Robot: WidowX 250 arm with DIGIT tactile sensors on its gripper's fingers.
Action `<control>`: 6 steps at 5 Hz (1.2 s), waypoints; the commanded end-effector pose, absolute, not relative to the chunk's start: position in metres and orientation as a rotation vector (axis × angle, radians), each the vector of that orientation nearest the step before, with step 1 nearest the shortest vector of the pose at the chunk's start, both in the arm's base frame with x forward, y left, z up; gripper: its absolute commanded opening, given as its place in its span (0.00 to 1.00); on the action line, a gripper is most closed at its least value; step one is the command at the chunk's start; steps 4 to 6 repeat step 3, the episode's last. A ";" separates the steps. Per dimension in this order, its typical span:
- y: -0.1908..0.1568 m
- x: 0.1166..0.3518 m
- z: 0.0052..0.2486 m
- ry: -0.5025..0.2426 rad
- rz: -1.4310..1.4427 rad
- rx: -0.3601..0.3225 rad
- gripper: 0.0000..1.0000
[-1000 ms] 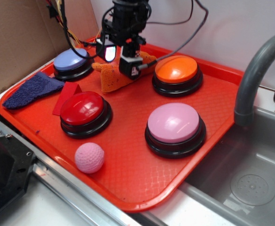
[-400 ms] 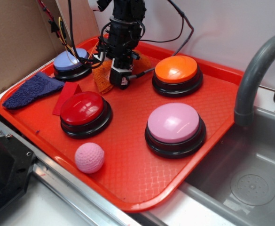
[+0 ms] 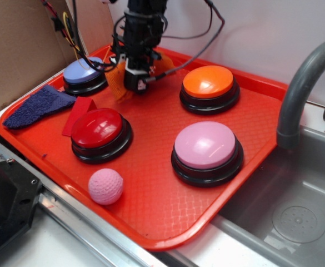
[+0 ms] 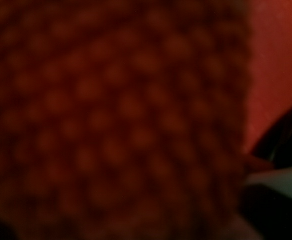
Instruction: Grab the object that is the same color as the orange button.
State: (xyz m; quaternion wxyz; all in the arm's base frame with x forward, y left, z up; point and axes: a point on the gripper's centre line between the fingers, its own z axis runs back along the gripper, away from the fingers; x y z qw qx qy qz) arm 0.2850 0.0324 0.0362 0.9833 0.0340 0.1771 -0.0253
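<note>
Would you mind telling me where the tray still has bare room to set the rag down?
The widest bare patch lies at the tray front, right of the pink ball and before the pink button. A smaller patch sits among the red button, orange button and pink button. The back-left corner is crowded.

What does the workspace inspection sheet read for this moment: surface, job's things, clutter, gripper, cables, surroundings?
Surface: red tray, patterned, beside a sink.
Job's things: orange rag at the tray's back, mostly hidden by the gripper; its weave fills the wrist view. Orange button right of it, apart.
Clutter: red button, pink button, blue button, pink knitted ball, dark blue cloth, flat red piece.
Gripper: gripper down on the rag; jaw state unclear.
Cables: black cables loop off the arm.
Surroundings: cardboard, grey faucet, sink.
</note>
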 end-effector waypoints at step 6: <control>0.017 0.179 0.207 0.106 0.155 0.004 0.00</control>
